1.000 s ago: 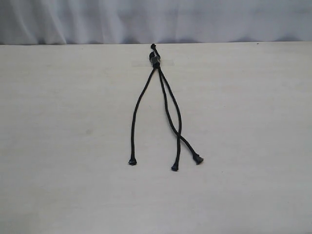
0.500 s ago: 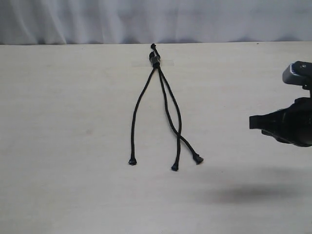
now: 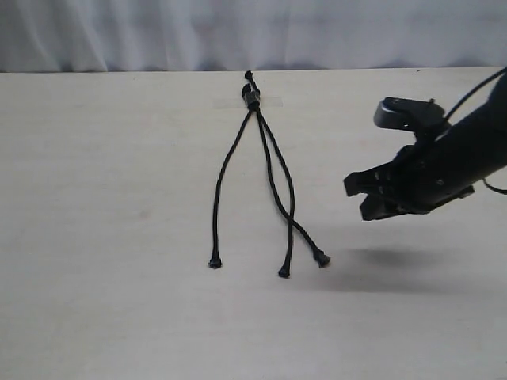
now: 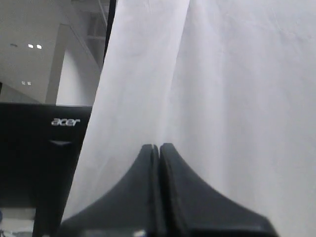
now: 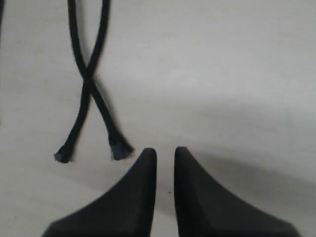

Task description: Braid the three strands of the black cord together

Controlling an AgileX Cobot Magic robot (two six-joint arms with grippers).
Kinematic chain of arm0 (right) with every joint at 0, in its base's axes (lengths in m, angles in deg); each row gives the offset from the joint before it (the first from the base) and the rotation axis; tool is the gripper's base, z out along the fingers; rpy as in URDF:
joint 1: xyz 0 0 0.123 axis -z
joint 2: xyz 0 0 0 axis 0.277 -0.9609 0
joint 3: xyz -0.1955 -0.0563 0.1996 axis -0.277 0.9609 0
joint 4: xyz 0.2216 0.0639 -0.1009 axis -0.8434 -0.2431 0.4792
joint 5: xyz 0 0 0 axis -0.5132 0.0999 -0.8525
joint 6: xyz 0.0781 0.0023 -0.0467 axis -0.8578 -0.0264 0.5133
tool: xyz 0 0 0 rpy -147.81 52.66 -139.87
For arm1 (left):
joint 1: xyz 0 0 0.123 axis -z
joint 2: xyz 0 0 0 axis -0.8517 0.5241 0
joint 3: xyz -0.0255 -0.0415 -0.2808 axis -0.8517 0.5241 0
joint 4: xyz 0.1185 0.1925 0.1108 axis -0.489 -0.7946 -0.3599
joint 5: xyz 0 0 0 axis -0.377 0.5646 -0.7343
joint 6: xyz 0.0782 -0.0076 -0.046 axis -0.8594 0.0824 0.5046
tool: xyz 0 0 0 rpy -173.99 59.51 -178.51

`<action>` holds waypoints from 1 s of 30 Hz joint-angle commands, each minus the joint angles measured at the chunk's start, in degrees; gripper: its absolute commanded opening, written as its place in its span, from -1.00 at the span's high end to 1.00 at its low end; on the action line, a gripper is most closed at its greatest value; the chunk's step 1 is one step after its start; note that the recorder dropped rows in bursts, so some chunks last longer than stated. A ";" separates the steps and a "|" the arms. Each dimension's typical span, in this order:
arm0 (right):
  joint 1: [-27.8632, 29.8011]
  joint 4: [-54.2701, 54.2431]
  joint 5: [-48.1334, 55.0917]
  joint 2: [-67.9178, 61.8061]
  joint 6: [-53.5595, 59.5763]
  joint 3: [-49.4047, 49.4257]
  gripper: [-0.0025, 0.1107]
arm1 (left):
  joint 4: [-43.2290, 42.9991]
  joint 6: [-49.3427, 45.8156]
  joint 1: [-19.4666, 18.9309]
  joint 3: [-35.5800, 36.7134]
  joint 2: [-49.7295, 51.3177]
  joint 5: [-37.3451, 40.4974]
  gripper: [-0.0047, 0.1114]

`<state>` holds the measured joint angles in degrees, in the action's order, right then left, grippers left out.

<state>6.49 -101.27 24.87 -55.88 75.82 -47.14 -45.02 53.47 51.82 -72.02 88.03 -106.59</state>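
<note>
The black cord lies on the pale table, its knot and sleeve point(image 3: 252, 99) at the far edge. The left strand point(image 3: 224, 178) runs alone to its tip point(image 3: 215, 262). The other two strands cross point(image 3: 287, 218) near their tips. My right gripper point(image 3: 356, 198) hovers above the table to the right of the strands, open by a narrow gap and empty. In the right wrist view the crossed strands point(image 5: 88, 74) end just beside the gripper point(image 5: 165, 150); one flared tip point(image 5: 118, 150) lies close to a finger. My left gripper point(image 4: 159, 146) is shut, empty, facing a white curtain.
A strip of clear tape point(image 3: 269, 101) holds the knot end down. A white curtain point(image 3: 119, 32) hangs behind the table's far edge. A dark Acer monitor point(image 4: 44, 148) shows in the left wrist view. The right arm's shadow point(image 3: 380, 273) falls on the table.
My right arm has come in from the right edge and moved left toward the strand tips. The cord has not moved.
</note>
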 commanded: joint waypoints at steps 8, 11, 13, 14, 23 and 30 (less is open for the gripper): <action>-10.66 2.55 1.65 -14.09 2.84 -10.95 0.16 | 8.70 1.27 -0.04 -16.19 31.01 42.66 0.92; -12.72 4.26 1.38 -16.68 2.05 -11.11 0.16 | 8.01 -0.95 -0.04 -24.93 46.50 47.43 0.92; -13.18 4.84 -0.56 -18.60 0.60 -11.11 0.17 | 8.22 -3.85 -0.04 -29.55 56.55 51.15 0.92; -13.18 4.99 -1.89 -19.39 -0.33 -11.11 0.18 | 9.21 -5.29 -0.04 -31.64 62.36 53.98 0.92; -13.18 1.26 5.18 -16.30 -1.32 -13.82 0.88 | 12.33 -7.78 11.29 -33.96 83.57 44.43 0.92; -19.46 -12.61 0.93 -16.82 0.86 -18.41 0.88 | 16.52 -7.78 16.10 -36.79 91.69 42.55 0.92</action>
<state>-10.15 -110.80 29.73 -71.86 75.77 -64.94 -29.94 45.84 66.99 -108.25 178.87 -62.55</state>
